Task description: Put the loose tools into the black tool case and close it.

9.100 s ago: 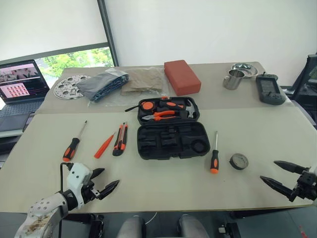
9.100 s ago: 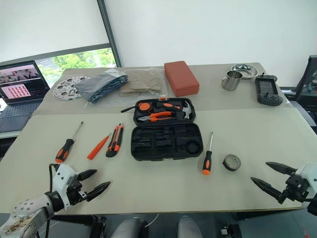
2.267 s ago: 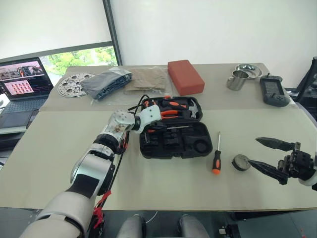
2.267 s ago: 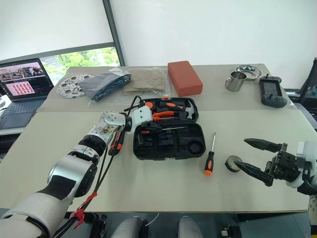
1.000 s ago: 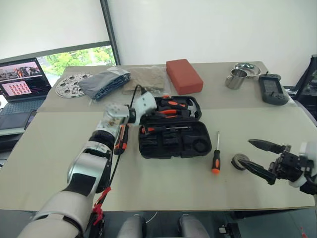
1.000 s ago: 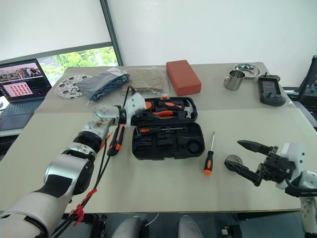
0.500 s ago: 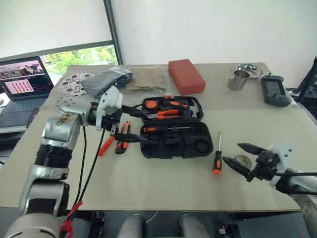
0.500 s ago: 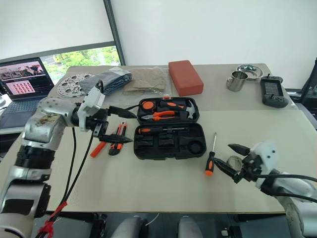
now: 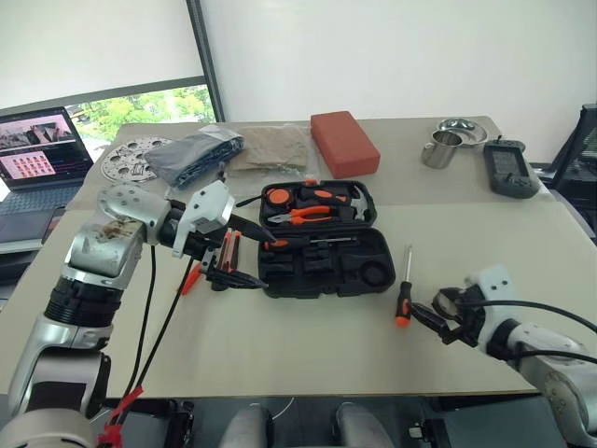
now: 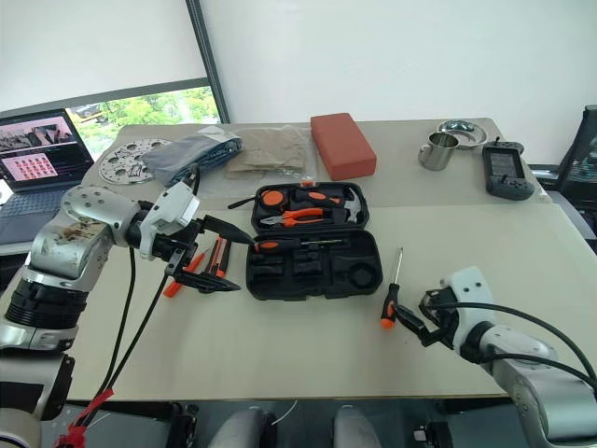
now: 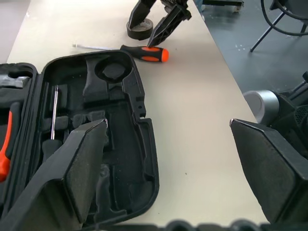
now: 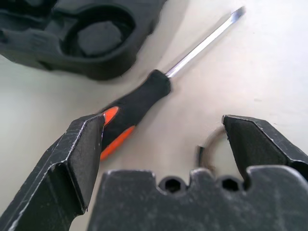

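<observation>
Screwdriver (image 9: 297, 243) newly slotted in the black tool case (image 9: 322, 263) at frame centre.
Left gripper (image 9: 241, 253) has let go and pulled back, jaws wide; right gripper (image 10: 417, 323), also wide, has moved level to beside the second screwdriver (image 10: 389, 297) at lower right.

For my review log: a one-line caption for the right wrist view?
Open right gripper low over the table, beside a screwdriver.

Looks like an office or lab room: big beige table (image 9: 308, 345), open laptop (image 9: 35, 149) beside its far-left corner, window behind the laptop, plain white walls.
</observation>
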